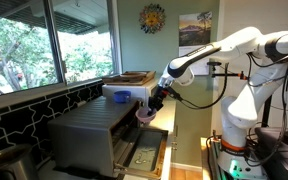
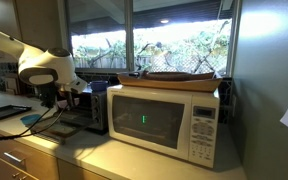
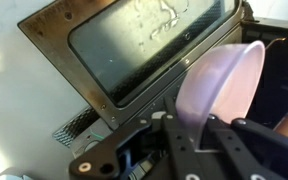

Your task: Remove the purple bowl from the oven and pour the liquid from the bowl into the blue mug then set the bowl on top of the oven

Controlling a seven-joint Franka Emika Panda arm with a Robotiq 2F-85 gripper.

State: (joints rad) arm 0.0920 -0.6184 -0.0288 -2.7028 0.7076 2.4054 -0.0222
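The grey oven (image 1: 89,135) stands on the counter with its front door (image 1: 144,155) dropped open. My gripper (image 1: 152,103) hangs over the open door, just in front of the cavity. It is shut on the rim of the purple bowl (image 1: 144,116). In the wrist view the bowl (image 3: 226,80) is pinched edge-on between my fingers (image 3: 197,128), above the door's glass pane (image 3: 134,45). I cannot see any liquid in it. The blue mug (image 1: 121,97) stands on top of the oven near its far end. The oven also shows in an exterior view (image 2: 84,110).
A white microwave (image 2: 164,122) stands on the counter beside the grey oven, with a flat wooden tray (image 2: 179,78) on top of it. Windows and a dark tiled wall (image 1: 24,110) run behind the oven. The robot's base (image 1: 234,125) is across the aisle.
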